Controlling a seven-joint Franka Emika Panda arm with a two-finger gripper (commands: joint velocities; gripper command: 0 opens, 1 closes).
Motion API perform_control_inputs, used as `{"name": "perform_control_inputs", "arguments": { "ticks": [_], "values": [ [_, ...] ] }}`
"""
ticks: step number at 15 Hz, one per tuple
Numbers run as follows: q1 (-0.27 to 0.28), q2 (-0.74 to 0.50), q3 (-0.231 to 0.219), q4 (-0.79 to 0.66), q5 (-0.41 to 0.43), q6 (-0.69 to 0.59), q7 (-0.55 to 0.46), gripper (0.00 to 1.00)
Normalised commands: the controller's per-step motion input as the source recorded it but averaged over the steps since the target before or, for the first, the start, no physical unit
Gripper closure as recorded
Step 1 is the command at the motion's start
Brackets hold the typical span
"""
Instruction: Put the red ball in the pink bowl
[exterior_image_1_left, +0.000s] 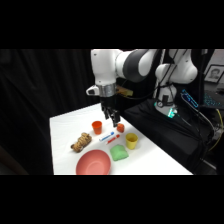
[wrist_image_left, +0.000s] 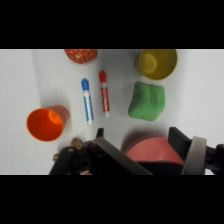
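My gripper (exterior_image_1_left: 114, 121) hung over the middle of the table (exterior_image_1_left: 65, 125), holding nothing; from the wrist its two fingers (wrist_image_left: 180, 142) stood apart, with the bowl showing between them, so I judged it open. In the side view the ball (exterior_image_1_left: 120, 128) lay just beside my fingertips, at about four o'clock from them, between the orange cup (exterior_image_1_left: 97, 127) at nine o'clock and the yellow cup (exterior_image_1_left: 131, 141) further toward five. In the wrist view the same ball (wrist_image_left: 80, 55) sat at the top edge, about eleven o'clock, partly cut off, with the blue pen (wrist_image_left: 87, 100) and red pen (wrist_image_left: 104, 92) lying side by side below it. The bowl (exterior_image_1_left: 93, 163) was near the table's front edge, at about seven o'clock from the gripper, with the green lump (exterior_image_1_left: 118, 152) just beside it at its two o'clock and the brown toy (exterior_image_1_left: 81, 142) at its eleven. The step in hand, as I judged it, was the reach for the ball: I needed to centre the open fingers over it before descending, so they straddled it rather than nudged it, since a round ball would roll toward the pens or cups at a touch. A low, square descent and a gentle close seemed wisest, then a lift clear of the cups on the way to the bowl.
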Motion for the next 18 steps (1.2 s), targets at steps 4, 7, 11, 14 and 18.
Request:
{"name": "perform_control_inputs", "arguments": {
  "ticks": [4,7,11,14,18],
  "values": [
    [-0.093,-0.35,-0.031,-0.39,0.012,0.23,-0.03,0.0],
    [-0.088,-0.37,-0.046,-0.44,0.049,0.27,-0.04,0.0],
    [-0.087,-0.29,-0.058,-0.42,0.067,0.32,-0.04,0.0],
    [-0.082,-0.16,-0.056,-0.35,0.079,0.36,-0.02,0.0],
    [-0.062,-0.05,-0.036,-0.26,0.095,0.35,-0.01,0.0]
  ]
}}
